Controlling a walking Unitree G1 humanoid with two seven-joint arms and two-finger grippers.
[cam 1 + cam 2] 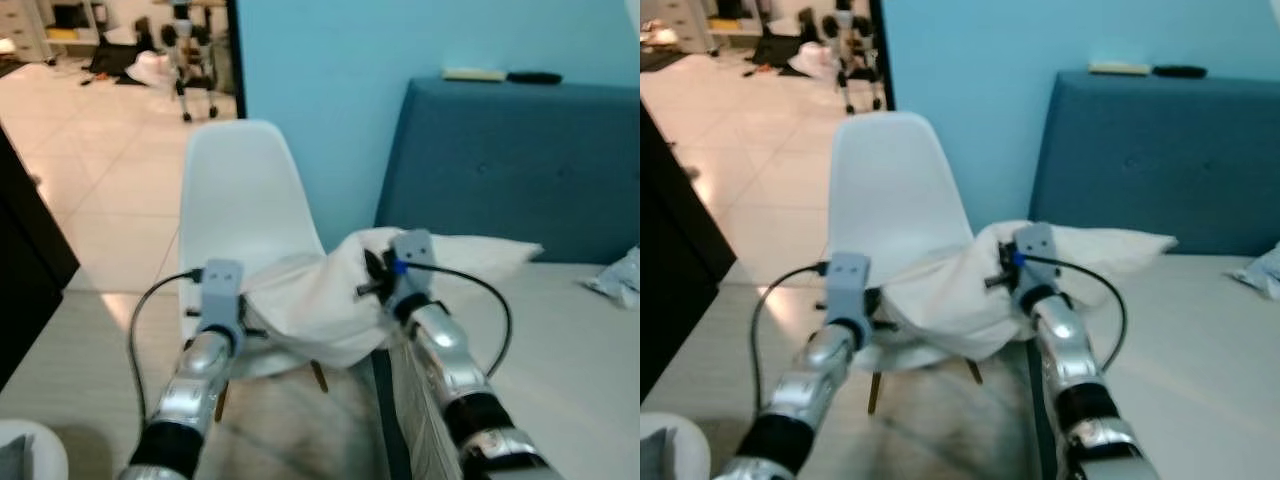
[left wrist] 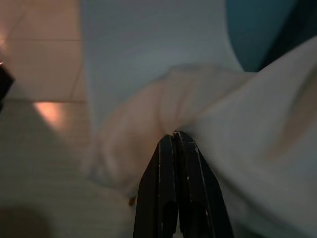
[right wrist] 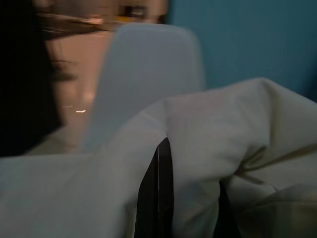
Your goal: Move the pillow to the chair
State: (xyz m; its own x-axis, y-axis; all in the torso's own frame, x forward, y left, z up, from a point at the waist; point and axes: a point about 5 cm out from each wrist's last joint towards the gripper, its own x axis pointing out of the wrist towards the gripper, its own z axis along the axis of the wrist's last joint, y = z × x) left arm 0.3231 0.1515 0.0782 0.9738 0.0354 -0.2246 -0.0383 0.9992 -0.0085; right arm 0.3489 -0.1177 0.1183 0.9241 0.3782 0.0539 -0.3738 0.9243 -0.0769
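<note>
Right now your white pillow [image 1: 330, 295] hangs stretched between both arms, sagging over the seat of the white chair [image 1: 240, 195], with its far end in the air above the bed [image 1: 560, 340] in front of the blue headboard [image 1: 520, 165]. Your left gripper [image 2: 173, 141] has its black fingers pinched together on a fold at the pillow's chair-side edge. Your right gripper [image 3: 190, 163] has fabric bunched between its two fingers, clamped on the pillow near the bed's edge.
</note>
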